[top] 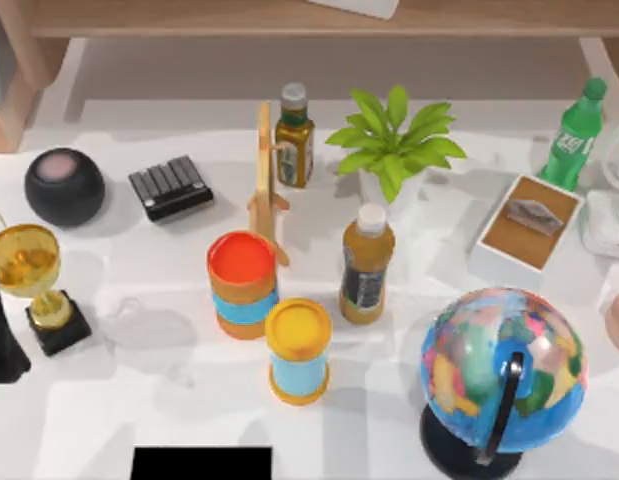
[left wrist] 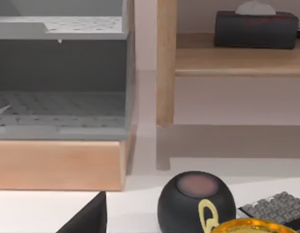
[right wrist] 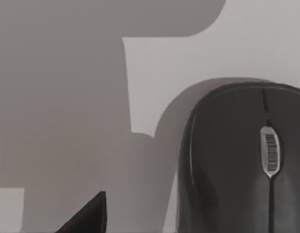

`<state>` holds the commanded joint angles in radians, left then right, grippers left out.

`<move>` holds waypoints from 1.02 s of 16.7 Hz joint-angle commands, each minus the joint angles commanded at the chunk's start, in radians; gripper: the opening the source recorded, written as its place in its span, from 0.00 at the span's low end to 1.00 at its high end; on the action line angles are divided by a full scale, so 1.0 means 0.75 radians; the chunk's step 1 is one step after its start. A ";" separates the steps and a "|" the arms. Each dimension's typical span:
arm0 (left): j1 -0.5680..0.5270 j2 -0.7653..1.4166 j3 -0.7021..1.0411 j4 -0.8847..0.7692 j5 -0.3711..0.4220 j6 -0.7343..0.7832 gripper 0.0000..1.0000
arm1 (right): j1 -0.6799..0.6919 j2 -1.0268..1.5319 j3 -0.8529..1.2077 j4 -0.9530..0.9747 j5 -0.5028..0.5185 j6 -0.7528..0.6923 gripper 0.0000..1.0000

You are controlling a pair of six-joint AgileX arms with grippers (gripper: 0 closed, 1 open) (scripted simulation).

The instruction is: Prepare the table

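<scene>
Looking down, what is the biggest thing you see?
You see the white counter (top: 139, 400). It lies under everything, and the wooden shelf (top: 189, 18) stands along its far edge.

What stands on the counter?
You see a big globe (top: 504, 370) near the front right. A green plant (top: 394, 140) sits in the middle at the back. In front of the plant is an orange bottle (top: 367, 265). Left of that bottle are a red-top can (top: 243, 285) and a yellow-top can (top: 298, 350), close together. On the left are a gold trophy (top: 34, 285) and a round black speaker (top: 64, 187).

And your tools?
Your left tool (left wrist: 86, 218) is by the speaker. Your right tool (right wrist: 84, 216) is over the counter beside a black mouse (right wrist: 242, 160). You cannot tell if either is open or shut, or holding anything.
</scene>
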<state>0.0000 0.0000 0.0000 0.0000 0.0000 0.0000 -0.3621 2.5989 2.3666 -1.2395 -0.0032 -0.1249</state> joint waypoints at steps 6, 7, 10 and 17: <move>0.000 0.000 0.000 0.000 0.000 0.000 1.00 | 0.000 0.000 0.000 0.000 0.000 0.000 0.77; 0.000 0.000 0.000 0.000 0.000 0.000 1.00 | 0.000 0.000 0.000 0.000 0.000 0.000 0.70; 0.000 0.000 0.000 0.000 0.000 0.000 1.00 | 0.000 0.000 0.000 0.000 0.000 0.000 0.47; 0.000 0.000 0.000 0.000 0.000 0.000 1.00 | 0.000 0.000 0.000 0.000 0.000 0.000 0.00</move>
<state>0.0000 0.0000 0.0000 0.0000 0.0000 0.0000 -0.3621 2.5989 2.3666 -1.2395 -0.0032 -0.1249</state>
